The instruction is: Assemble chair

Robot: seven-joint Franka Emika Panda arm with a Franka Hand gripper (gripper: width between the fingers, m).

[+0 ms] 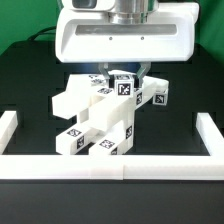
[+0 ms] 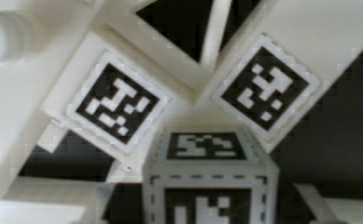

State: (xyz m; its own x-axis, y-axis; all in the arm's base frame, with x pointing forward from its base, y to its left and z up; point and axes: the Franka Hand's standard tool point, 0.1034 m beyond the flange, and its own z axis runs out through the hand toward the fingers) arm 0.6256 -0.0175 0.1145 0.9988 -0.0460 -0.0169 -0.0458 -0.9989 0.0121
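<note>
The chair is a cluster of joined matte white pieces (image 1: 98, 120) with black-and-white tags, lying mid-table. At the cluster's far side a small tagged block (image 1: 123, 90) stands on top. My gripper (image 1: 124, 82) comes straight down over it with one finger on either side. In the wrist view the same block (image 2: 210, 150) fills the space between the fingers (image 2: 80, 205), with only thin dark slivers beside it. The gripper (image 2: 210, 208) is shut on it. Behind the block two tagged bars (image 2: 121, 100) (image 2: 267, 82) lean apart in a V.
A long low white border wall (image 1: 110, 166) runs along the front, with side walls on the exterior view's left (image 1: 8, 125) and right (image 1: 212, 126). Another tagged chair piece (image 1: 158, 96) juts out on the exterior view's right of the gripper. The table top is black.
</note>
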